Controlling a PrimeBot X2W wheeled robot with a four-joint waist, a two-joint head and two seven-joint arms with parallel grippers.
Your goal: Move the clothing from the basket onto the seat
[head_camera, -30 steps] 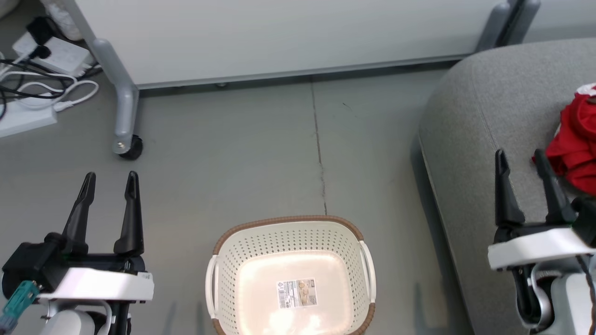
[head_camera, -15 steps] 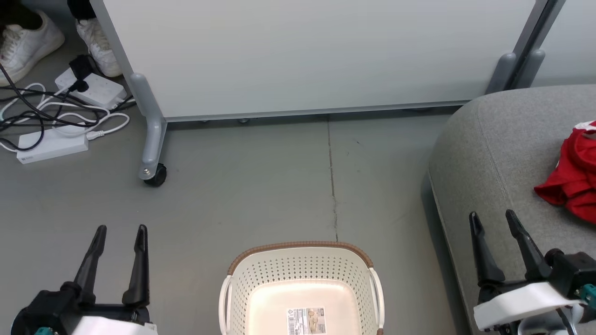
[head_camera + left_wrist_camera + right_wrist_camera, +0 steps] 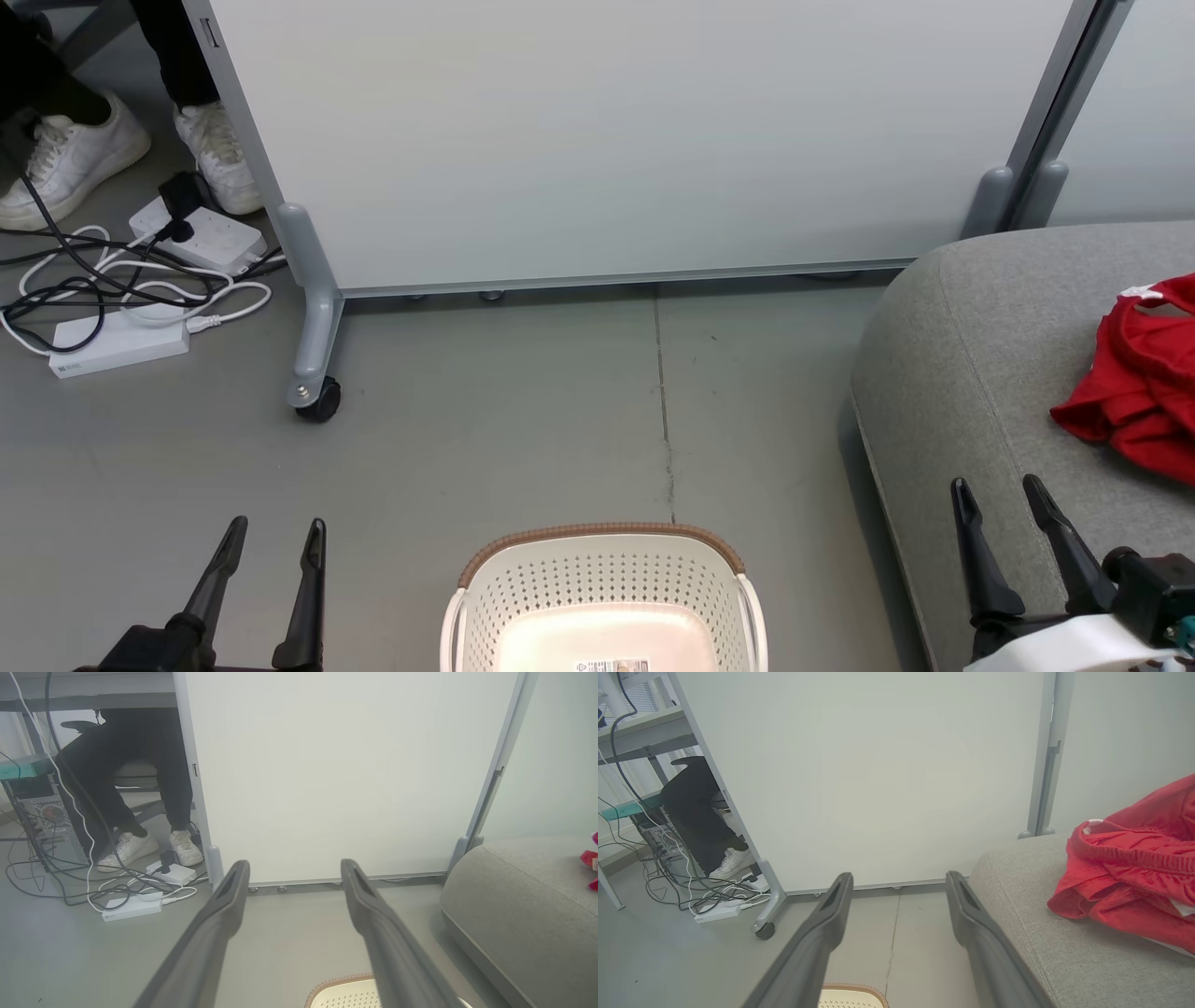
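"Two grippers to check. How do they stand?"

"Both are released and grasp nothing. The left gripper [image 3: 275, 530], with its two long dark fingers parted, hangs over the grey floor [image 3: 513, 420] to the left of the basket. The right gripper [image 3: 994, 485] is spread the same way, low over the front edge of the sofa."

"Where is the clothing?"

"The bright red fabric clothing [image 3: 1134, 383] with white trim lies crumpled on the large grey upholstered sofa [image 3: 971, 373], at the right edge of the head view. It is near the right gripper but apart from it. In the right wrist view it sits to the right of the fingers, with bare grey cushion between them."

"And the basket?"

"The cream-white perforated plastic basket [image 3: 597, 579] with a brown woven-look rim stands on the floor between the two grippers, just beside the sofa's rounded corner. The picture's lower edge cuts it off. The part of its bottom that shows is pale plastic, with the top edge of a label sticker [image 3: 611, 665]."

"What is behind it?"

"A tall white partition panel [image 3: 607, 140] on a grey leg with a black castor [image 3: 320, 408]. Left of the leg are white power strips [image 3: 117, 341], tangled cables and a seated person's white shoes [image 3: 70, 163]."
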